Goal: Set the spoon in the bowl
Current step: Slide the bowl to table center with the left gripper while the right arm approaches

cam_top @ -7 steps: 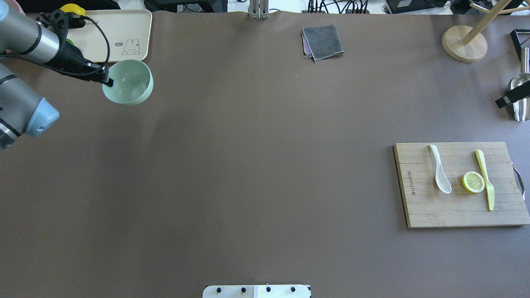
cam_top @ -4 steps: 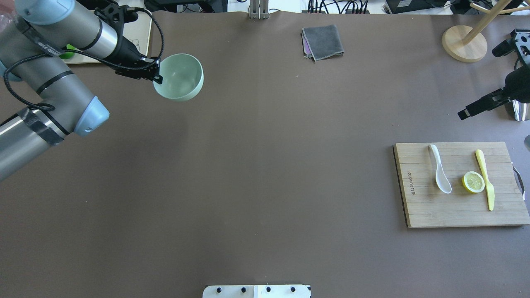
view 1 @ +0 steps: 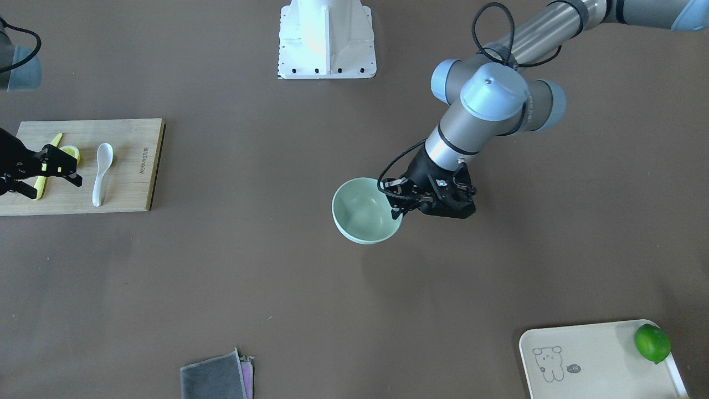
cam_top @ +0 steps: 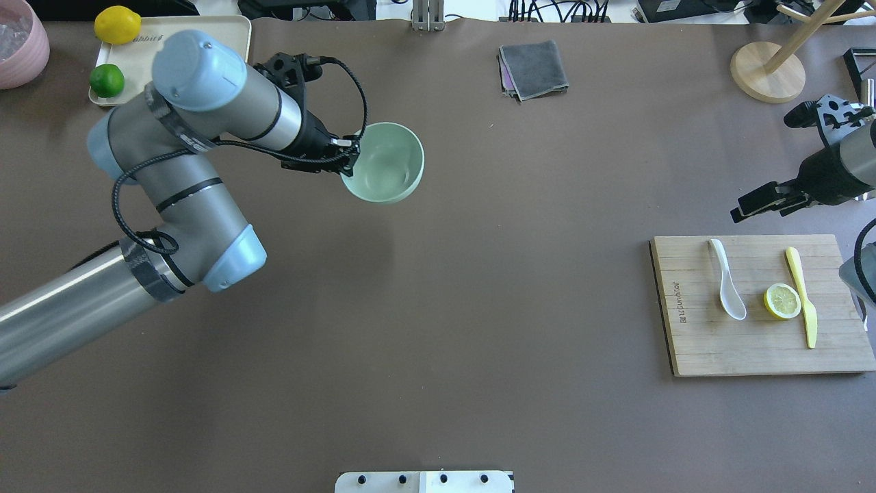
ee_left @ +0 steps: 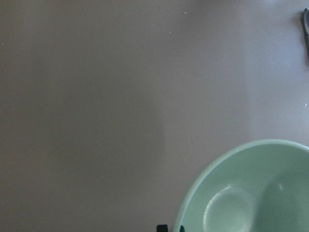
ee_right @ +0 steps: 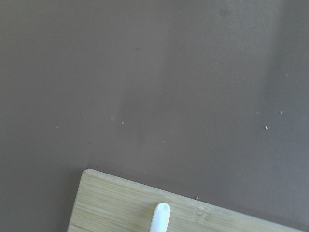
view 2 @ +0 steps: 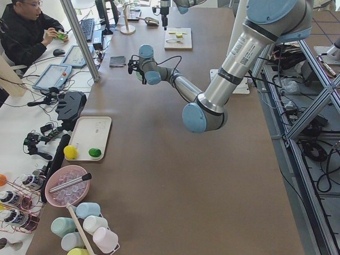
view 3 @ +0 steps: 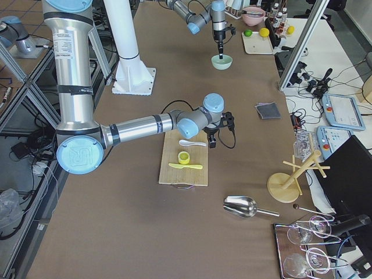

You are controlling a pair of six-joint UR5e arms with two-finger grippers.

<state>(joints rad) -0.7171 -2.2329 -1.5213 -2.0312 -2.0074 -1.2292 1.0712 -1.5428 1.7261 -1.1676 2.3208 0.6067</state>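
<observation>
The white spoon (cam_top: 727, 281) lies on a wooden cutting board (cam_top: 691, 342) at the right, scoop toward the robot. It also shows in the front view (view 1: 102, 172), and its handle tip shows in the right wrist view (ee_right: 160, 217). My left gripper (cam_top: 348, 161) is shut on the rim of the mint-green bowl (cam_top: 383, 162) and holds it above the table left of centre; the bowl (view 1: 363, 210) is empty. My right gripper (cam_top: 742, 205) is open and empty, just beyond the board's far edge near the spoon's handle.
A lemon slice (cam_top: 782, 301) and a yellow knife (cam_top: 806, 308) lie beside the spoon. A grey cloth (cam_top: 534, 68) lies at the back. A cream tray (cam_top: 226, 34) with a lime (cam_top: 107, 80) and a lemon (cam_top: 118, 24) is back left. A wooden stand (cam_top: 766, 72) is back right.
My left arm has carried the bowl from beside the tray rightward toward the table's middle. My right gripper has come in from the right edge toward the board's far edge.
</observation>
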